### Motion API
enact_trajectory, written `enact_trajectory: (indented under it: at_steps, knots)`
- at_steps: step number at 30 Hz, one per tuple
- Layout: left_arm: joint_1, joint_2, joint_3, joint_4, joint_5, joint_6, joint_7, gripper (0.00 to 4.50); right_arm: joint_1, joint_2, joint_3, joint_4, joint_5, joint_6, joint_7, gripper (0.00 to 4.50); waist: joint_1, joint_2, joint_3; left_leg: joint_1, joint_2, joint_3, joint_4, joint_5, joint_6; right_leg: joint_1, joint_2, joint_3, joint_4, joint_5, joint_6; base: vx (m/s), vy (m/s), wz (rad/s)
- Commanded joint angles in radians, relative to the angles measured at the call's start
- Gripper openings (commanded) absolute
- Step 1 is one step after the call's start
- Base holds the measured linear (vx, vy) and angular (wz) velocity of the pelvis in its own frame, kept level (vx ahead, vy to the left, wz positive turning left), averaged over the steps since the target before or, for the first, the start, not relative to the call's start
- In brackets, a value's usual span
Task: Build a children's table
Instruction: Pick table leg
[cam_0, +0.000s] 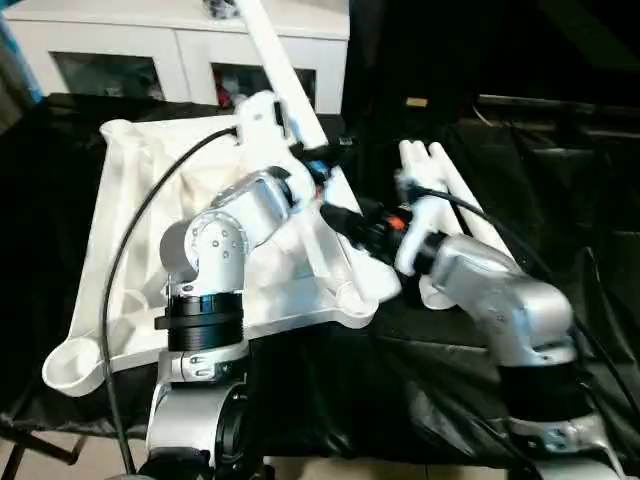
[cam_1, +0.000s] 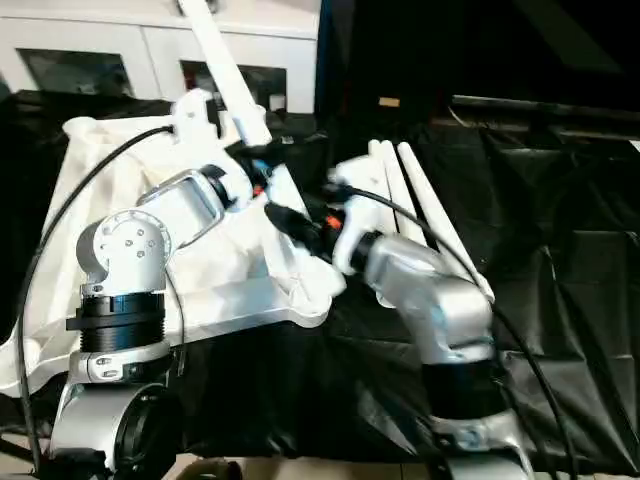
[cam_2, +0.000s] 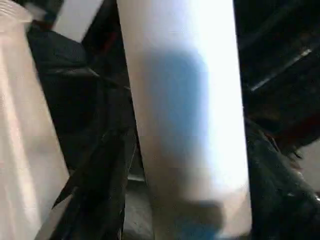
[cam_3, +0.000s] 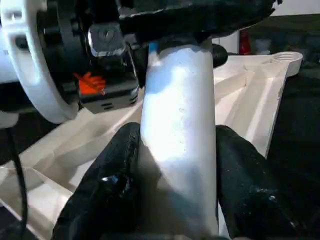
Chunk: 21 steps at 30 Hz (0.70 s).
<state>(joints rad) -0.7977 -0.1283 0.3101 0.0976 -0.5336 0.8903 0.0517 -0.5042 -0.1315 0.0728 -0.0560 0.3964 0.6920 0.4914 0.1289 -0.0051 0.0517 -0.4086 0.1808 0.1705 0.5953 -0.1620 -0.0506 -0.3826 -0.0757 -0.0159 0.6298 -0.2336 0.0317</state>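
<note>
Both hands, the right hand (cam_3: 175, 165) and left hand (cam_0: 312, 165), grasp one tube leg (cam_3: 177, 125) over the upturned tabletop (cam_0: 140, 230).

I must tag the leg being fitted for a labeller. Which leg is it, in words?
Start at the white plastic tabletop lying ribbed side up on black cloth. Over its right edge slants one long white round tube leg, gripped by both end effectors. The other white tube legs lie loose together further right.
</note>
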Motion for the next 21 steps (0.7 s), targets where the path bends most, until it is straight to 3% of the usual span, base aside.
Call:
enact_trajectory:
  at_steps: [1,3,4,8,9,10,11,17,20,21]
  knots:
    - [-0.020,-0.018,0.017,0.010,0.002,-0.003,0.031,2.72,-0.015,-0.001,0.001,-0.049,-0.011,-0.031,-0.010,1.81,-0.001,0.006,-0.074,0.033,0.030,-0.016,-0.063,-0.079,-0.037,0.042,-0.044,0.019,-0.059,0.176,-0.173,0.000,0.000,0.00]
    - [-0.023,-0.020,0.021,0.012,-0.006,-0.002,0.028,2.62,-0.014,0.000,0.008,-0.052,-0.019,-0.035,-0.012,1.81,-0.001,0.008,-0.073,0.034,0.030,-0.015,-0.064,-0.090,-0.041,0.042,-0.044,0.019,-0.060,0.182,-0.174,0.000,0.000,0.00]
    - [-0.026,-0.022,0.023,0.015,-0.010,-0.005,0.026,2.43,-0.013,-0.002,0.018,-0.055,-0.023,-0.039,-0.009,1.81,-0.001,0.013,-0.073,0.034,0.030,-0.016,-0.064,-0.094,-0.043,0.042,-0.044,0.019,-0.059,0.183,-0.175,0.000,0.000,0.00]
    - [-0.023,-0.025,0.012,0.018,-0.025,-0.007,0.006,2.29,-0.009,-0.004,0.026,-0.057,-0.025,-0.039,-0.013,1.81,-0.005,0.012,-0.071,0.034,0.030,-0.016,-0.066,-0.123,-0.054,0.043,-0.045,0.019,-0.063,0.156,-0.173,0.000,0.000,0.00]
    - [-0.022,-0.026,0.011,0.018,-0.026,-0.007,0.004,2.09,-0.008,-0.004,0.025,-0.057,-0.024,-0.038,-0.012,2.37,-0.006,0.012,-0.070,0.034,0.031,-0.016,-0.068,-0.135,-0.056,0.043,-0.045,0.019,-0.064,0.139,-0.172,0.000,0.000,0.00]
    - [-0.020,-0.025,0.007,0.018,-0.033,-0.006,-0.003,2.04,-0.007,-0.004,0.020,-0.057,-0.016,-0.033,-0.007,2.51,-0.007,0.012,-0.070,0.034,0.031,-0.017,-0.069,-0.138,-0.057,0.043,-0.045,0.019,-0.064,0.130,-0.171,0.000,0.000,0.00]
    - [-0.019,-0.024,0.004,0.019,-0.035,-0.008,-0.008,2.01,-0.007,-0.003,0.015,-0.056,-0.009,-0.029,-0.003,2.53,-0.007,0.019,-0.070,0.034,0.031,-0.018,-0.068,-0.140,-0.059,0.042,-0.046,0.019,-0.064,0.128,-0.171,0.000,0.000,0.00]
    - [-0.017,0.007,-0.018,0.030,-0.064,-0.014,-0.081,1.85,-0.005,-0.048,-0.012,-0.043,0.055,0.008,0.091,2.94,-0.010,0.015,-0.071,0.032,0.029,-0.016,-0.065,-0.122,-0.043,0.047,-0.045,0.019,-0.062,0.160,-0.179,0.000,0.000,0.00]
    - [-0.017,0.045,-0.061,0.031,-0.073,-0.016,-0.178,1.82,-0.004,-0.096,-0.019,-0.033,0.089,0.029,0.168,3.22,-0.008,0.014,-0.072,0.033,0.029,-0.015,-0.063,-0.110,-0.030,0.048,-0.045,0.019,-0.062,0.169,-0.189,0.000,0.000,0.00]
    - [-0.010,0.082,-0.106,0.016,-0.087,-0.021,-0.288,1.82,-0.004,-0.131,-0.021,-0.018,0.111,0.038,0.230,3.30,-0.008,0.014,-0.072,0.032,0.028,-0.015,-0.062,-0.104,-0.022,0.047,-0.045,0.019,-0.061,0.173,-0.195,0.000,0.000,0.00]
